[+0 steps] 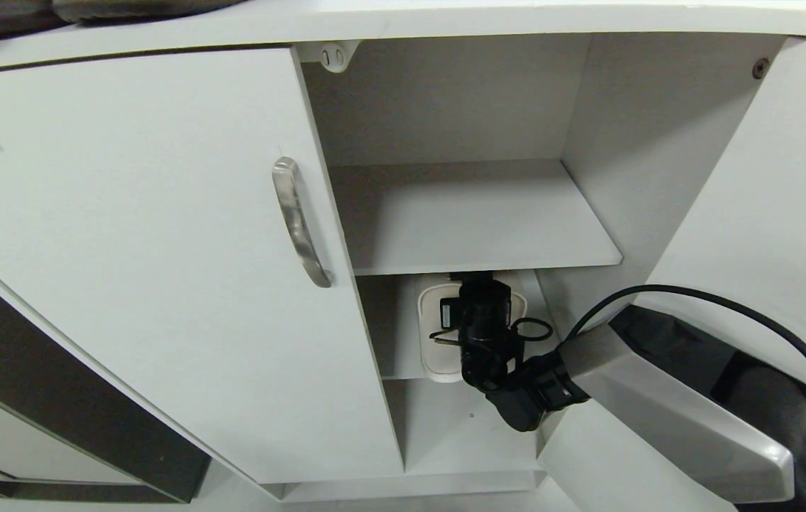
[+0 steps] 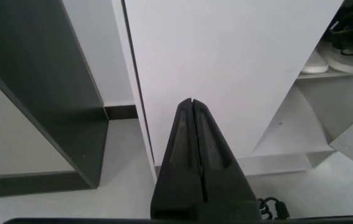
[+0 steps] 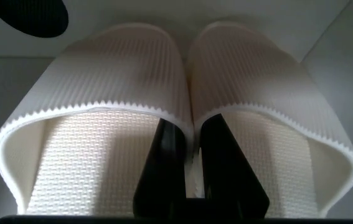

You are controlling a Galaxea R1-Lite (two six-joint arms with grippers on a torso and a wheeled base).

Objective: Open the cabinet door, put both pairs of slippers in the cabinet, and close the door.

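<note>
A pair of white ribbed slippers (image 3: 120, 81) lies side by side on the cabinet's lower shelf, under the upper shelf (image 1: 474, 213); the head view shows their heel ends (image 1: 435, 355). My right gripper (image 3: 190, 127) reaches into that compartment and is shut on the slippers' two touching inner walls; it is seen from above as a dark wrist (image 1: 477, 313). The right cabinet door (image 1: 765, 213) stands open. My left gripper (image 2: 192, 106) is shut with nothing in it, low in front of the closed left door (image 2: 226, 62).
The closed left door (image 1: 147, 249) carries a metal handle (image 1: 300, 220). Dark items (image 1: 90, 8) lie on the cabinet top at the far left. A bottom compartment (image 1: 460, 427) sits below the slippers. A black cable (image 1: 730, 306) loops over my right arm.
</note>
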